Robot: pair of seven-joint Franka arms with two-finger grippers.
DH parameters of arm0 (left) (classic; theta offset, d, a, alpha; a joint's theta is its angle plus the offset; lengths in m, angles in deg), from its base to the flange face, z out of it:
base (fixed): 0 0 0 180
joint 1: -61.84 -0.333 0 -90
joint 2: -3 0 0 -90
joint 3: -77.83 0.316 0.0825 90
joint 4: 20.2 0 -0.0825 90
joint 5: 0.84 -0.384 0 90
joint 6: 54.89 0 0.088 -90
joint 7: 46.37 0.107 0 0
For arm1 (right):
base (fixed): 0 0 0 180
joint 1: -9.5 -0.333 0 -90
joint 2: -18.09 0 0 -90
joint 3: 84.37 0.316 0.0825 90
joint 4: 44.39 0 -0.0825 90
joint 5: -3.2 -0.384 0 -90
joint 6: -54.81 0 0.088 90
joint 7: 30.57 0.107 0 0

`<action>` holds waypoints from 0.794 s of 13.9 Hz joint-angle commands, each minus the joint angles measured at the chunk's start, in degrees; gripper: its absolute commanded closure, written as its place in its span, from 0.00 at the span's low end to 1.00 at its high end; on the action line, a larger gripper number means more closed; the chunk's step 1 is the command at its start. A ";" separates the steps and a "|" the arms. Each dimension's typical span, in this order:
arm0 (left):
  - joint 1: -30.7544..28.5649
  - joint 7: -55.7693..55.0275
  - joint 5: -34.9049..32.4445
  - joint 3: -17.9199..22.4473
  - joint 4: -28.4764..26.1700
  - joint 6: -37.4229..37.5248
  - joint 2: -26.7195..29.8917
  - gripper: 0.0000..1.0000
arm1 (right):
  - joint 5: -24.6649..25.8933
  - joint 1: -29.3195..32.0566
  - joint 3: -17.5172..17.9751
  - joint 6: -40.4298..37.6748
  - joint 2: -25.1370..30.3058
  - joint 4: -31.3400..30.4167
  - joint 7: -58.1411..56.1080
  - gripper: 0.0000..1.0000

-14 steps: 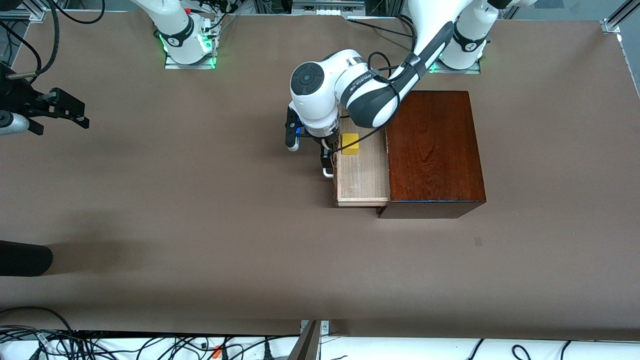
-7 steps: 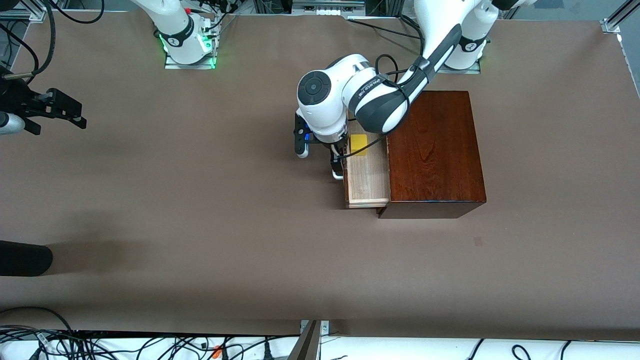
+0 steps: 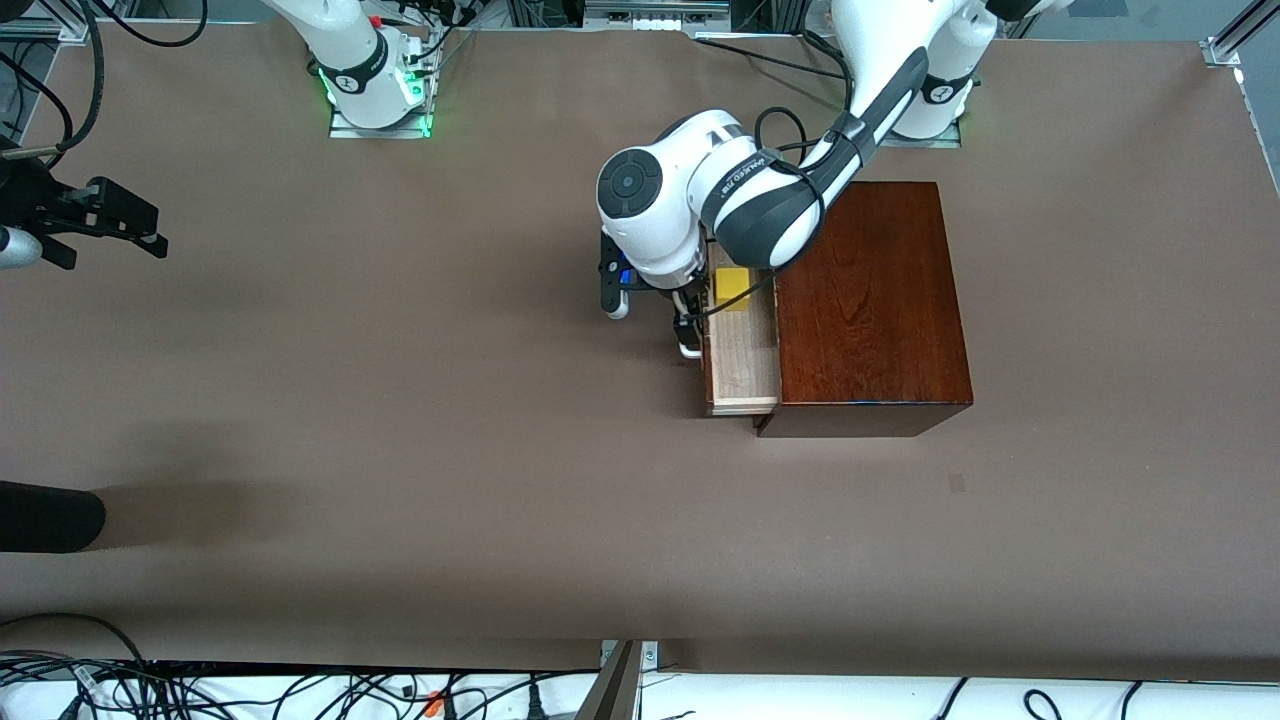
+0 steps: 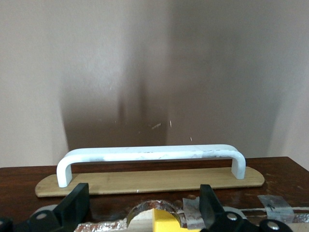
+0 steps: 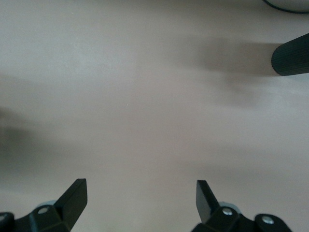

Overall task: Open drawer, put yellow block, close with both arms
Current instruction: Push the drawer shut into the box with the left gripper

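Note:
The drawer [image 3: 745, 372] sticks partly out of the dark mahogany box [image 3: 870, 300]. The yellow block [image 3: 733, 287] lies in the tray at the end nearer the robots' bases. My left gripper [image 3: 655, 330] is open and empty, against the drawer's front. In the left wrist view its fingers [image 4: 77, 205] stand wide apart at the top edge of the front. The white handle [image 4: 149, 154] shows between them, and a corner of the yellow block [image 4: 169, 224] too. My right gripper [image 3: 150, 232] is open and empty over bare table at the right arm's end [image 5: 140, 198], and waits.
A black rounded object [image 3: 50, 515] juts in at the right arm's end, nearer the camera; it also shows in the right wrist view [image 5: 291, 59]. Cables lie along the table edge nearest the camera [image 3: 300, 690].
The left gripper has moved toward the box and the drawer has slid farther in, with the yellow block riding along. The right gripper has hardly moved.

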 commanded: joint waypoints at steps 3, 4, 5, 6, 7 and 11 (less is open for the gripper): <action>-3.35 1.41 -3.23 1.15 -2.88 5.96 1.97 0.00 | -0.33 0.89 0.45 -0.13 -0.26 0.83 0.61 0.00; -3.71 1.41 -3.23 1.15 -2.88 6.31 1.97 0.00 | -0.33 0.89 0.45 -0.13 -0.26 0.83 0.61 0.00; -4.06 1.41 -3.23 1.15 -3.14 6.66 2.05 0.00 | -0.33 0.89 0.36 -0.13 -0.26 0.83 0.61 0.00; -4.58 1.41 -3.23 1.15 -3.23 6.75 2.32 0.00 | -0.33 0.80 0.45 -0.13 -0.26 0.83 0.61 0.00; -5.03 1.41 -3.23 1.15 -3.58 7.02 2.41 0.00 | -0.33 0.80 0.36 -0.13 -0.26 0.83 0.61 0.00; -6.70 1.49 -3.24 1.15 -3.58 8.25 2.67 0.00 | -0.33 0.80 0.45 -0.13 -0.26 0.92 0.61 0.00</action>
